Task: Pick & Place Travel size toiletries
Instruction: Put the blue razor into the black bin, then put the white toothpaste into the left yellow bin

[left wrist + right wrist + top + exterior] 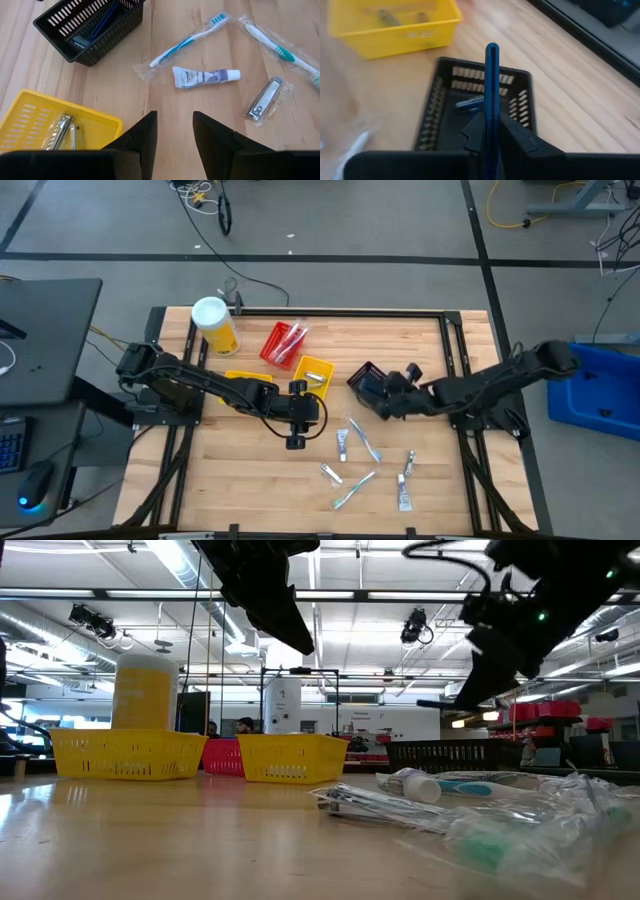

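R gripper (491, 131) pinching blue item (491, 85), prob. razor, above black bin (436, 105) rim; L gripper (172, 131) parted, unloaded.

Seen from above, the tall yellow plastic canister with a white lid (214, 325) stands at the table's eleven o'clock. At its three o'clock lies the red slotted plastic bin (283, 343), then the yellow slotted bin (314, 373), then the black slotted bin (366, 381). The wrapped travel toiletries (360, 462) lie scattered at the bins' five o'clock.
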Tool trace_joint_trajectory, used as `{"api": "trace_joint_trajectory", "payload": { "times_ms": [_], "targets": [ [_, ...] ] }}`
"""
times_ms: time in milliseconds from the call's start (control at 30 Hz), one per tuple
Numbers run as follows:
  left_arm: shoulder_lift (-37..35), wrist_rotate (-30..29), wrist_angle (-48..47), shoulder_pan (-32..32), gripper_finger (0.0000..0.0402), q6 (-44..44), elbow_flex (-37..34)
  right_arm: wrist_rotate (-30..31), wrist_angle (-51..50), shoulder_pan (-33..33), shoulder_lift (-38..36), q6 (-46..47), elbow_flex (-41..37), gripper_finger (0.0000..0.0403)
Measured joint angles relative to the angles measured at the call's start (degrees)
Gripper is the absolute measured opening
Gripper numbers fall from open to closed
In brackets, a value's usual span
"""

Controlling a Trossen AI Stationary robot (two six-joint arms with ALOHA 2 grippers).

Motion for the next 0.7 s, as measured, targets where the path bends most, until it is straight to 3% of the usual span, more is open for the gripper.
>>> {"api": "trace_joint_trajectory", "payload": {
  "times_ms": [267, 433, 700],
  "targets": [
    [0.0, -0.7, 0.0, 0.0, 0.0132, 2.0, 0.0, -7.3, 13.7, -5.1, 0.3, -1.2, -9.3, 0.0046],
    [0.0, -1.7, -0.1, 0.0, 0.0132, 2.2, 0.0, -8.2, 21.4, -6.2, 0.6, -2.9, -12.6, 0.005],
    [0.0, -1.7, -0.1, 0.0, 0.0132, 1.7, 0.0, -9.5, 22.7, -7.4, 0.8, -5.0, -12.8, 0.0104]
  ]
}}
